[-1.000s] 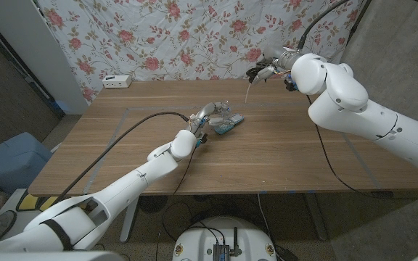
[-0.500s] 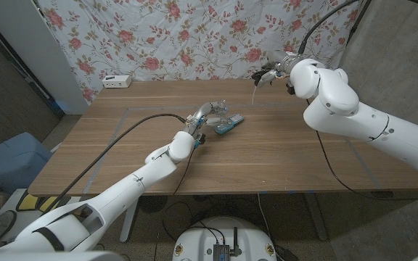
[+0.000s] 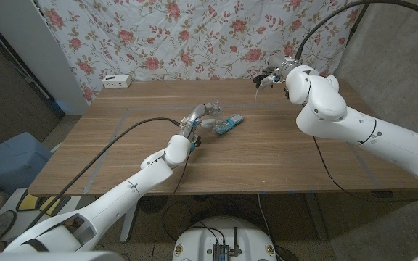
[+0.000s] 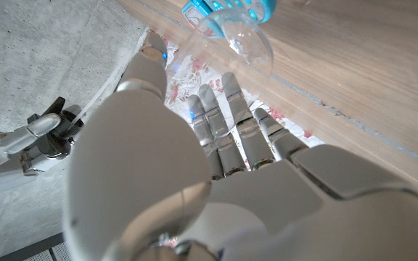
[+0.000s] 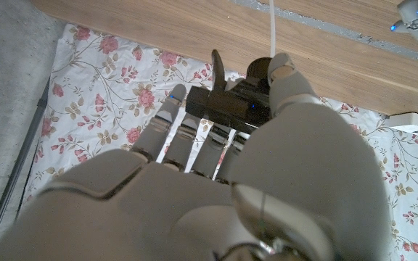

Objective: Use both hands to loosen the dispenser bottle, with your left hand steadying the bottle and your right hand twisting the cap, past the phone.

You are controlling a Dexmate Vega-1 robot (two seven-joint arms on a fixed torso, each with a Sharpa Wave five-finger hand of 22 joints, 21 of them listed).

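Observation:
A clear dispenser bottle (image 3: pixel 212 120) with no cap on it is held above mid-table, right beside a blue phone (image 3: pixel 228 125). My left hand (image 3: pixel 195 116) holds the bottle. In the left wrist view its fingers (image 4: pixel 227 123) are straight and apart, and the bottle (image 4: pixel 232 40) is held between them and the thumb. My right hand (image 3: pixel 273 75) is raised over the table's far right part. It grips the black pump cap (image 5: pixel 227 103), whose white tube (image 3: pixel 256 94) hangs down free.
A white power strip (image 3: pixel 117 81) lies at the far left edge of the wooden table (image 3: pixel 281 159). A floral cloth hangs behind the table. A black cable runs along my left arm. My right arm (image 4: pixel 20 141) is seen in the left wrist view.
My right hand has carried the cap and tube lower and slightly to the right, away from the bottle. My left hand has drawn back slightly toward me.

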